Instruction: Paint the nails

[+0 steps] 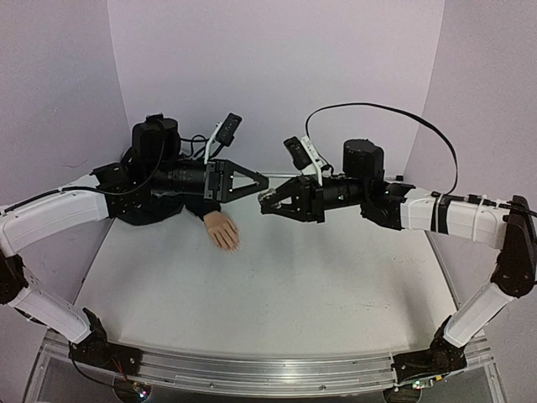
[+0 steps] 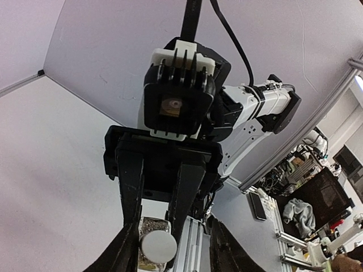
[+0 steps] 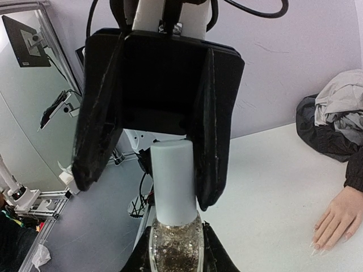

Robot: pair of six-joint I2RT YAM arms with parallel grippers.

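Observation:
The pale mannequin hand (image 1: 224, 229) lies palm down on the table and comes out of a dark sleeve (image 1: 164, 206). Its nails (image 3: 316, 243) show in the right wrist view. My right gripper (image 1: 267, 201) is raised above the table to the right of the hand. It is shut on the glass body of a small glitter polish bottle (image 3: 176, 252). The bottle's white cap (image 3: 174, 181) points at my left gripper (image 1: 262, 180). My left gripper is open, its jaws on either side of the cap (image 2: 159, 245). One finger (image 3: 212, 136) touches the cap; the other stands apart.
A crumpled grey and dark jacket (image 3: 334, 122) lies at the back of the white table (image 1: 319, 285). Purple walls close in the back and sides. The aluminium rail (image 1: 252, 369) runs along the near edge.

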